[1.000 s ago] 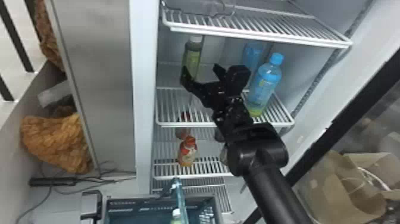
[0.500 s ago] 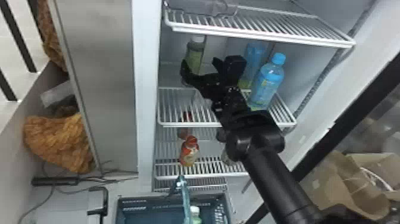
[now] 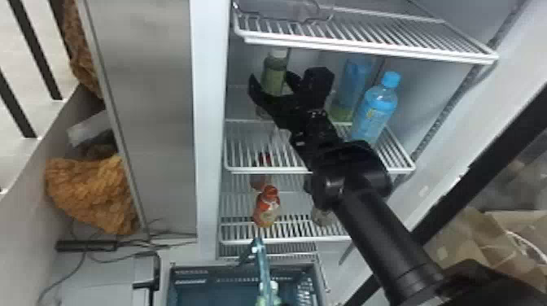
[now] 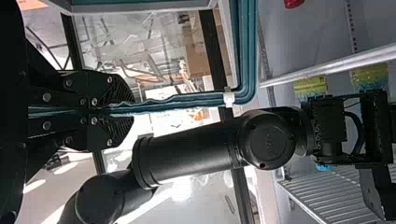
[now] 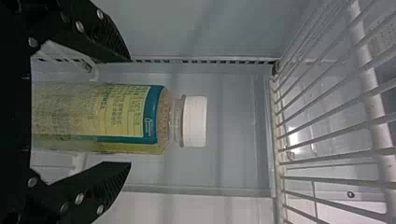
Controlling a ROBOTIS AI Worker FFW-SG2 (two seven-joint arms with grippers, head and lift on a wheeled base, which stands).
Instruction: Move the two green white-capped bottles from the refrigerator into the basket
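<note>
In the head view my right gripper (image 3: 270, 86) is inside the refrigerator at a green white-capped bottle (image 3: 275, 72) on the middle shelf. The right wrist view has that bottle (image 5: 116, 116) between the fingers of my right gripper (image 5: 128, 112), which stand apart with gaps on both sides. My left gripper (image 4: 125, 110) is shut on the handle (image 4: 187, 99) of the basket in the left wrist view. At the head view's bottom edge is the blue basket (image 3: 215, 269); a pale cap with green below (image 3: 273, 287) shows beside its handle, probably another bottle.
Two blue bottles (image 3: 376, 108) (image 3: 352, 87) stand right of my right gripper on the same shelf. An orange-red bottle (image 3: 266, 207) is on the shelf below. The upper wire shelf (image 3: 366, 51) hangs over the gripper, and the side wall (image 3: 208, 122) rises at its left.
My right gripper has moved forward and left, bringing its fingers around the bottle. The head view has shifted slightly, and more of the basket and the pale cap shows.
</note>
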